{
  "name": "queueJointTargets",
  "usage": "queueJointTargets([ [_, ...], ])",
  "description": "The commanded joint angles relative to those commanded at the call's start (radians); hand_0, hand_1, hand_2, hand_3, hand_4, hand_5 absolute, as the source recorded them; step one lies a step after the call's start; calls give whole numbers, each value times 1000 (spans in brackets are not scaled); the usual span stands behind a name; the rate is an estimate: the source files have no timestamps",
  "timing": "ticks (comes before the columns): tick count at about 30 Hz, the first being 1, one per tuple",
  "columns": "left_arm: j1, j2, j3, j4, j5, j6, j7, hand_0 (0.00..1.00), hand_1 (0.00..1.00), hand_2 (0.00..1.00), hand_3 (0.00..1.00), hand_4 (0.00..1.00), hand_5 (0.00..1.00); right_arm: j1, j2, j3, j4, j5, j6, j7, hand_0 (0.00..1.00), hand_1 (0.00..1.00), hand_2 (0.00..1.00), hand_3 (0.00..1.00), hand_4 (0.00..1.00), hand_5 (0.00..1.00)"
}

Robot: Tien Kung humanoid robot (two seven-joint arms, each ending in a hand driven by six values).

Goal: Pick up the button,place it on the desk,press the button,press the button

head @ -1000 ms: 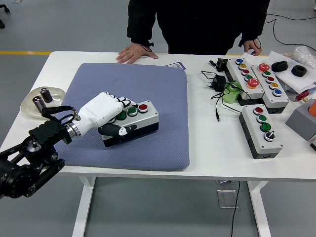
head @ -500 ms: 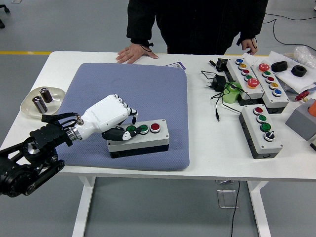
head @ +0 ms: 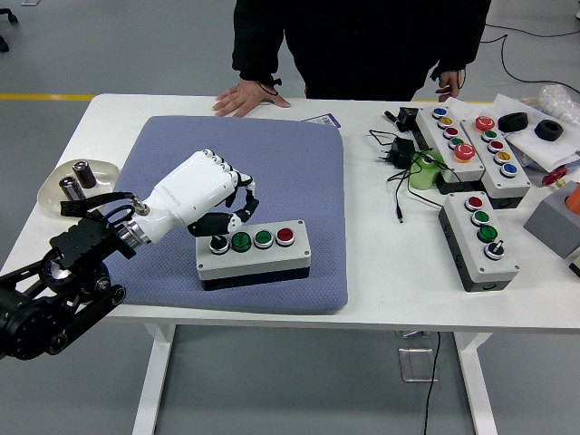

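A grey button box (head: 255, 256) lies flat on the blue mat (head: 299, 181), near the mat's front edge. On its top are a black knob (head: 219, 244), two green buttons (head: 241, 241) and a red button (head: 285, 236). My left hand (head: 228, 216), white with black joints, hovers just above the box's left end. Its fingers are loosely bent and hold nothing, with the thumb close over the black knob. The right arm is out of view.
A person stands at the far side, one hand (head: 247, 95) flat on the table, the other (head: 449, 83) near the far right edge. A dish with batteries (head: 77, 183) is at left. More button boxes (head: 480, 237), cables (head: 396, 154) and small parts are at right.
The button box went from tilted in my left hand to lying flat on the mat, further right. My hand let go and lifted slightly up and back to the box's left end.
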Motion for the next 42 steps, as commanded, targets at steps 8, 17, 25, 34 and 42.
queueJointTargets([
  [8,21,13,-65,-73,-33,-116,54,466,433,499,622,659,2,0,0,0,0,0,1,0,749,696,708,580,182,131],
  [17,28,18,-91,-106,-52,-251,85,614,731,894,965,705,92,1,-1,-5,0,6,1,0,748,696,708,580,182,130],
  [25,28,19,-88,-124,-78,-331,98,646,757,945,998,777,178,1,-1,-4,0,5,2,0,747,695,708,580,182,130],
  [34,25,15,-88,-120,-123,-363,83,877,918,998,998,998,742,-2,-1,-4,0,6,1,-1,748,695,709,581,183,130],
  [42,21,12,-85,-112,-126,-321,86,905,943,998,998,998,715,-5,0,-2,0,2,1,-2,748,696,709,581,182,128],
])
